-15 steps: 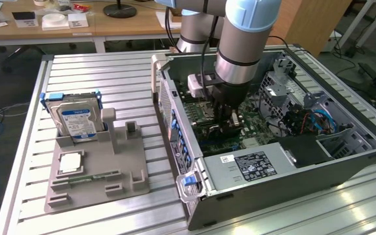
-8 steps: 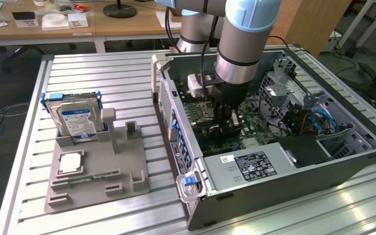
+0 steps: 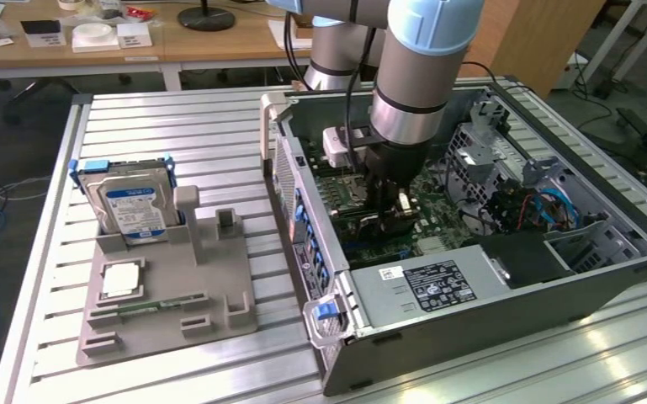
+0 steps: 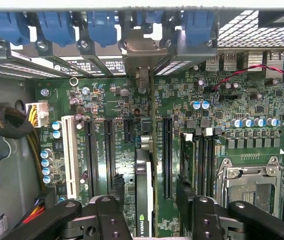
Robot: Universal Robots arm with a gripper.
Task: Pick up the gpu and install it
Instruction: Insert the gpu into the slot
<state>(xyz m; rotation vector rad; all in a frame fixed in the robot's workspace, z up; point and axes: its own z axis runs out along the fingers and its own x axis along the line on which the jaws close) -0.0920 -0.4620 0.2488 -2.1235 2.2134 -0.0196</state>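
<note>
Looking inside the open grey computer case (image 3: 548, 286), I see the thin dark-grey gpu (image 4: 144, 200) upright in a motherboard slot, between my black gripper's (image 4: 152, 207) wide-open jaws, neither visibly touching it.

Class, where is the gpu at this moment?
The gpu stands on edge in a motherboard slot inside the computer case, between the open tool's fingers; its bracket reaches the case's rear slots.
</note>
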